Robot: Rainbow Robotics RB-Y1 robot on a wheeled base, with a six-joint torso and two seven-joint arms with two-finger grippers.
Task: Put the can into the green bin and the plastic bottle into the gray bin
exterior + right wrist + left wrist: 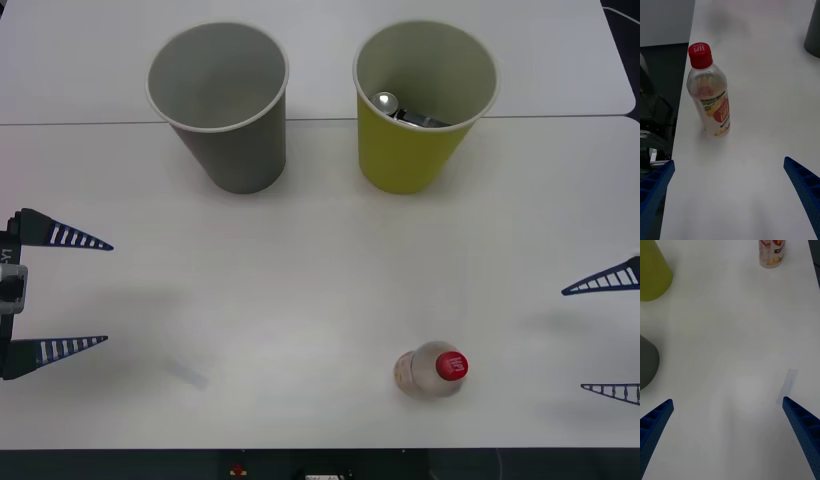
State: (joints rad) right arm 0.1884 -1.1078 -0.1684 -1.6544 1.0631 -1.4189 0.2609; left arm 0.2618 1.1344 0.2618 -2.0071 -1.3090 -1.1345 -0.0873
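Small silver-ended can (pixel 398 108) already in the far yellow-green bin (pixel 420 150), both grippers, left (pixel 60 292) and right (pixel 605 335), spread empty, clear red-capped plastic bottle (pixel 432 370) upright near right, so a clumsy sideways nudge could topple it short of the gray bin (pixel 225 120).

Front view looks down overhead; both wrist views share the plastic bottle (pixel 709 95).

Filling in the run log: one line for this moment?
can: in green bin | bottle: upright on table | gray bin | left pincer: open, idle | right pincer: open, moving toward bottle
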